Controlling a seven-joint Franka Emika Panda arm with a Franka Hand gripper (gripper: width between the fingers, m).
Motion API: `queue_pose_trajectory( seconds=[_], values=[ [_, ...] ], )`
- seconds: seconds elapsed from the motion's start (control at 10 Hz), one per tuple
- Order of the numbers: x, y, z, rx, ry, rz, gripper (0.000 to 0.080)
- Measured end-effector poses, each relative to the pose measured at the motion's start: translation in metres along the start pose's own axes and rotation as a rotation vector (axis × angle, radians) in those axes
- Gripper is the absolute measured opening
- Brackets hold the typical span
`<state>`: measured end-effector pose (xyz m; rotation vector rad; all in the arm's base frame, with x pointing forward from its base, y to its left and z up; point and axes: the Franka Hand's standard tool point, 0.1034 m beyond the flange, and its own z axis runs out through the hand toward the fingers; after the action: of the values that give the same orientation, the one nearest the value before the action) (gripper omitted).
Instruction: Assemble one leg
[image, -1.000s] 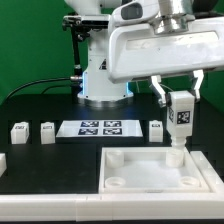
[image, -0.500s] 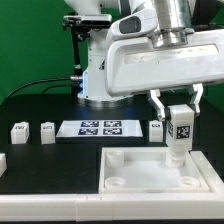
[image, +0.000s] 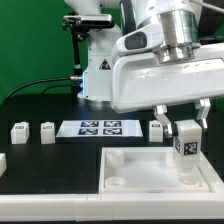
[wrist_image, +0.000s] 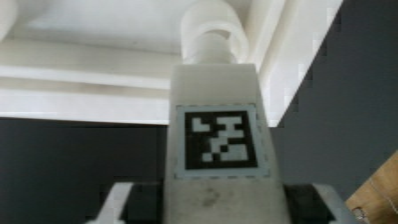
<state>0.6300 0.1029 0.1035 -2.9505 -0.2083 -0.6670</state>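
**A:** What's on your surface (image: 45, 165), left to right?

**B:** An outer leg (image: 18, 131), a second leg (image: 47, 131), the marker board (image: 98, 128), then a third leg (image: 157, 130) just behind the tray (image: 130, 168). Rightmost, your end effector (image: 185, 125) is clenched on the leg (image: 186, 148), upright, its foot at the tray's near corner socket (wrist_image: 214, 42).

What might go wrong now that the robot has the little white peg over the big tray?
The leg, held in the gripper, may come down off-target and catch on the tray wall. It may tilt in the gripper if pushed down crooked. The gripper might bump the loose leg behind the tray.
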Motion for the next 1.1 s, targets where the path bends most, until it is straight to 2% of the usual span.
queue_pose_trajectory(
  seconds=[0.3, 0.8, 1.1],
  values=[
    [0.008, 0.001, 0.006, 0.002, 0.009, 0.003, 0.0294],
    [-0.005, 0.003, 0.018, 0.000, -0.001, 0.007, 0.0294],
    [-0.011, 0.006, 0.019, -0.014, 0.047, 0.008, 0.0294]
  ],
)
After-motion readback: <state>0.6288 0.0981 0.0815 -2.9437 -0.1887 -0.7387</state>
